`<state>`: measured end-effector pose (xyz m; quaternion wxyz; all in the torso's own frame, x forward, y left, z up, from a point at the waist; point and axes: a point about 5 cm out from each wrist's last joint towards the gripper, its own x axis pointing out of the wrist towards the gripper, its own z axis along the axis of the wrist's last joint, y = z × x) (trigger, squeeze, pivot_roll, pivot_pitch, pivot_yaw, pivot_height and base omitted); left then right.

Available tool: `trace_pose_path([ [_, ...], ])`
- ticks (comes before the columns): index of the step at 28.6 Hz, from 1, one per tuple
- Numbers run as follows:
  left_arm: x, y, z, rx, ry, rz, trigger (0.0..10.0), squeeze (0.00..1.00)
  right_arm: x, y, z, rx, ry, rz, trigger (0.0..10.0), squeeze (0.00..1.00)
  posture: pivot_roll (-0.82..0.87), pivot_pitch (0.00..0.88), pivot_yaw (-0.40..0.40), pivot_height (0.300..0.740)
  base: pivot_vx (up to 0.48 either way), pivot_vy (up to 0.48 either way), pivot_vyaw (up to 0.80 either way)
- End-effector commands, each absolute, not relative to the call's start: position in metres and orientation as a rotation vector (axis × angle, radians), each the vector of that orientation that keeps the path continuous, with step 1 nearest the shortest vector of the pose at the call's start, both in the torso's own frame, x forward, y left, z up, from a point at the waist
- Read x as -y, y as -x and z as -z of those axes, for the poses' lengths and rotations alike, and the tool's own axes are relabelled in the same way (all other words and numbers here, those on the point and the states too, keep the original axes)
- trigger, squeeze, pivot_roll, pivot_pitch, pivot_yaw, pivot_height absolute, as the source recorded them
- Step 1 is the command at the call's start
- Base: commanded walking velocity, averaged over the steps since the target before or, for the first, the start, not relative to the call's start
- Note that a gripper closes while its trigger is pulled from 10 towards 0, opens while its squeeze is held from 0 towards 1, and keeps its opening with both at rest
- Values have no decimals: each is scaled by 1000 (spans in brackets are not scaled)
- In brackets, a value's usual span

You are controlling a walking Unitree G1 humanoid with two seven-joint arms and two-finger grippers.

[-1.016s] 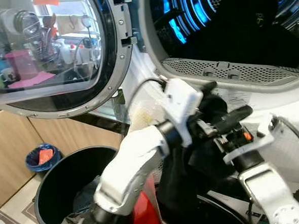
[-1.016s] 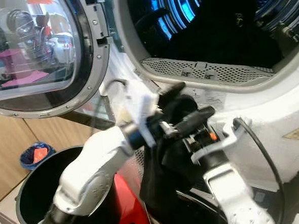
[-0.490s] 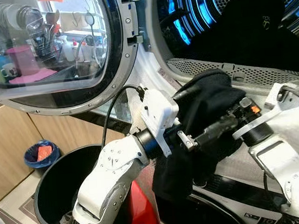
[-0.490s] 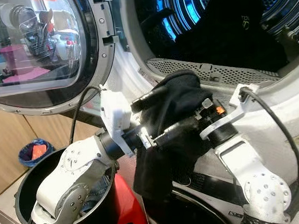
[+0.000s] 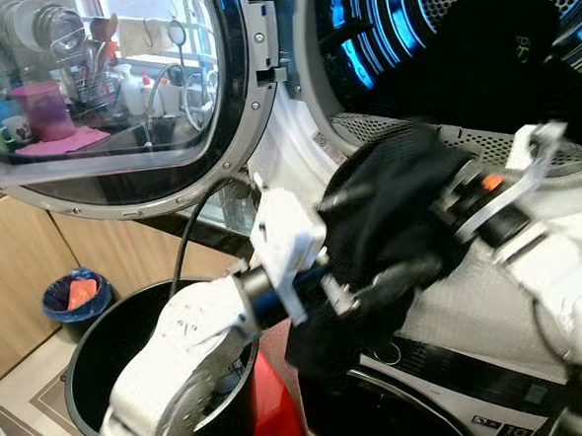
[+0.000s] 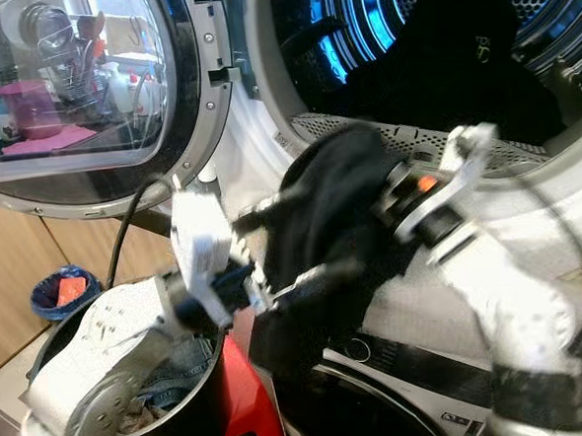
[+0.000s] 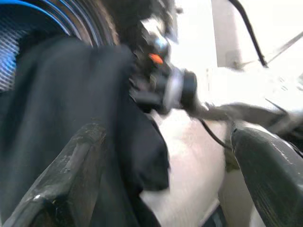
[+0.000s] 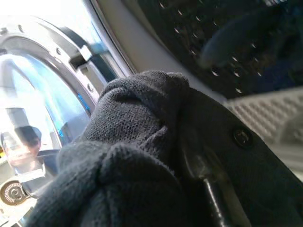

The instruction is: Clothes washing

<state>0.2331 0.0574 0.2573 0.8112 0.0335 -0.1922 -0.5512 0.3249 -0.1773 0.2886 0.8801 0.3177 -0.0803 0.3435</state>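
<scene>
The right gripper holds a black garment [image 5: 385,217] up in front of the washing machine's open drum [image 5: 479,58], just below its perforated lower rim, with more dark laundry [image 6: 439,56] lying inside the drum at 12 o'clock from it. The right gripper [image 5: 438,204] is pinched on the knitted cloth, one finger [image 8: 208,184] buried in its folds, while the left gripper [image 7: 165,156] stands spread, one finger [image 7: 71,170] against the hanging fabric. At 8 o'clock from the garment sits a dark bucket [image 5: 112,367] holding clothes, under the open round door [image 5: 115,90].
</scene>
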Motion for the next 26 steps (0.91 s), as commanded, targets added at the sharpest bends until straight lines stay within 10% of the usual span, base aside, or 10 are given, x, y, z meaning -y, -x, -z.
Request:
trace_pose_path([
  [1, -55, -225, -257, 404, -83, 1229, 10000, 0, 185, -327, -304, 232, -631, -717, 10000, 0, 4, 0, -53, 740, 0, 0, 0],
  [26, -69, -192, -227, 184, -104, 1126, 10000, 0, 175, -395, -451, 396, -368, -400, 10000, 0, 64, 35, -175, 740, 0, 0, 0],
])
